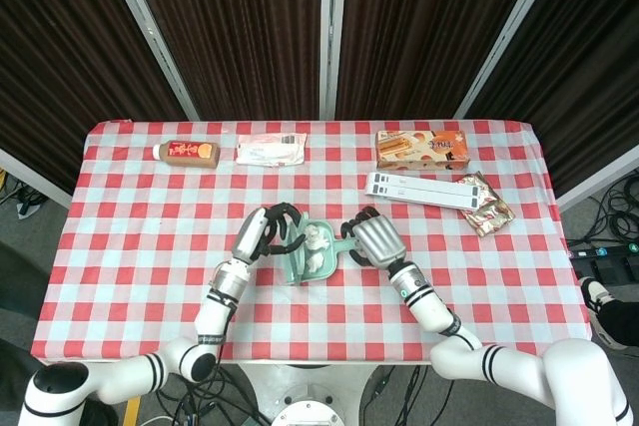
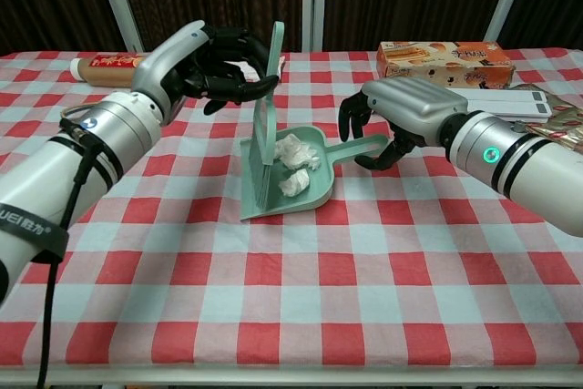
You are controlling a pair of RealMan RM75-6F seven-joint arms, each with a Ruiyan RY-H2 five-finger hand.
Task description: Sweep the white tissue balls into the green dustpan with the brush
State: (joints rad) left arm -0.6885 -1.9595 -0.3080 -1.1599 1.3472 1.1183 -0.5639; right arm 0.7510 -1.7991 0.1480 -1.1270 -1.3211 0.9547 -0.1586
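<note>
Red-and-white checked cloth covers the table in front of you, with dark curtains hanging behind its far edge; nearest to you, in the middle of the cloth, sits the green dustpan, its open mouth turned toward your left and its handle pointing toward your right; two white tissue balls lie inside the pan, one just behind the other; the brush stands nearly upright at the pan's mouth, its bristle end over the pan, just inside the lip; your left robot hand grips the upper part of the brush, dark fingers curled round it; your right robot hand arches over the dustpan handle with its fingers curled down on either side of it, and the handle end sits under the palm, so you appear to be holding it, though the contact itself is partly hidden; from the head view the same pair meets at the centre, left robot hand and right robot hand flanking the dustpan; farther back on your right lie a long white box and a shiny snack packet; along the far edge stand a brown bottle lying on its side, a white pouch and an orange carton.
</note>
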